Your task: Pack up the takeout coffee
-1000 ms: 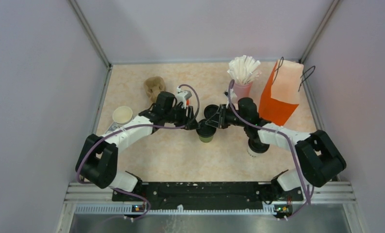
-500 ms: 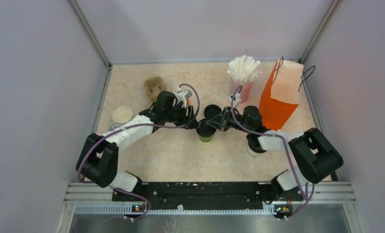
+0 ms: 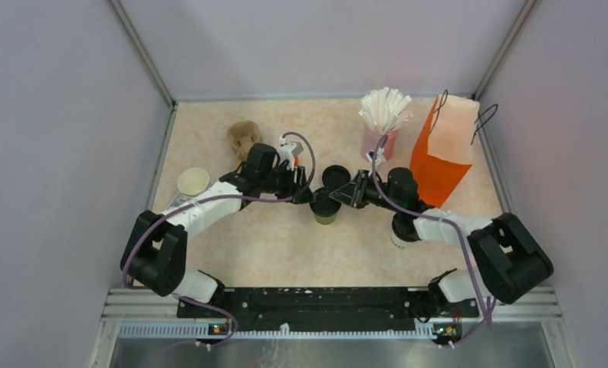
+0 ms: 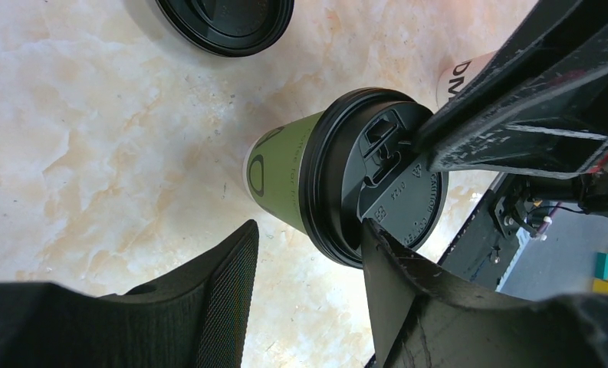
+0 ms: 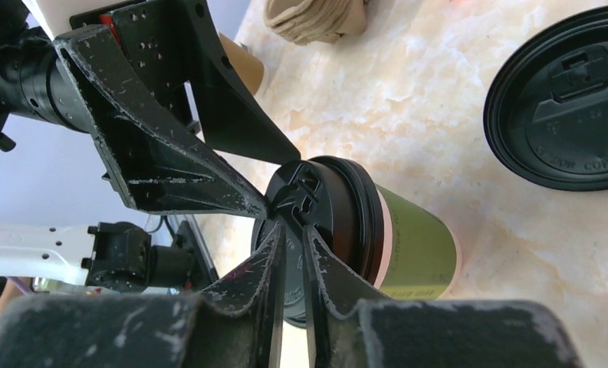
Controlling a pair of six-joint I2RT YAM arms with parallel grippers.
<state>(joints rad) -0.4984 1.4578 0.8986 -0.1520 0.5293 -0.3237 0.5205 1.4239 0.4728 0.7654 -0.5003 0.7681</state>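
Note:
The takeout coffee (image 3: 325, 209) is a small olive-green paper cup with a black lid, standing mid-table. It also shows in the left wrist view (image 4: 285, 172) and the right wrist view (image 5: 415, 245). My left gripper (image 3: 307, 196) is open at the cup's left. In its wrist view (image 4: 308, 226) one finger rests on the lid's top and the other stands beside the cup wall, apart from it. My right gripper (image 3: 346, 193) is shut, and its tips (image 5: 293, 228) rest on the lid's top by the sip tab. The orange bag (image 3: 441, 149) stands open at the back right.
A loose black lid (image 3: 334, 175) lies just behind the cup. A pink cup of white straws (image 3: 382, 126) stands beside the bag. Lidless cream cups (image 3: 194, 182) stand at the left, a crumpled brown thing (image 3: 244, 136) behind. Another lidded cup (image 3: 402, 231) stands under my right arm.
My right arm's wrist and forearm have shifted right and toward the near edge, while its tips stay on the lid. The left arm and the cup have not moved.

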